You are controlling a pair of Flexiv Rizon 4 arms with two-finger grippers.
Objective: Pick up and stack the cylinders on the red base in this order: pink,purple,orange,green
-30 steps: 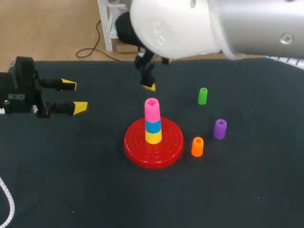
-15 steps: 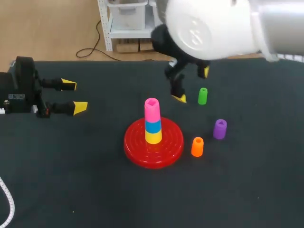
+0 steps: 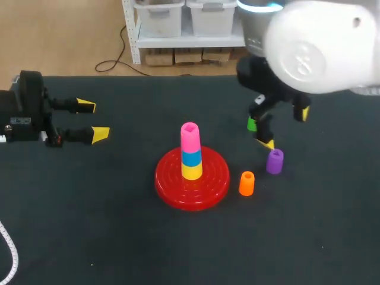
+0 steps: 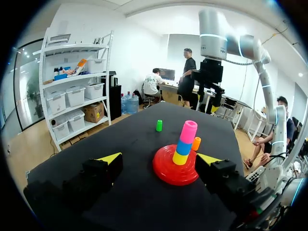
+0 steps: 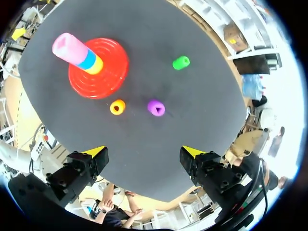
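The red base [image 3: 212,178] carries a stack of yellow, blue and pink cylinders, with the pink cylinder [image 3: 190,138] on top. To its right stand the orange cylinder [image 3: 246,183] and the purple cylinder [image 3: 275,161]. The green cylinder [image 3: 252,123] is farther back, partly hidden by my right gripper [image 3: 287,129], which hangs open above the purple one. In the right wrist view the purple cylinder [image 5: 156,108], orange cylinder [image 5: 117,107] and green cylinder [image 5: 181,62] lie ahead of the right gripper [image 5: 143,153]. My left gripper [image 3: 93,120] stands open at the table's left, holding nothing.
In the left wrist view the base [image 4: 166,171] with its stack sits ahead of the open left gripper [image 4: 159,158], the green cylinder [image 4: 159,125] beyond it. A white cable [image 3: 9,252] lies at the front left corner.
My right arm has swung from behind the stack to the right and forward, and its gripper now hangs over the green and purple cylinders. The left arm has kept still.
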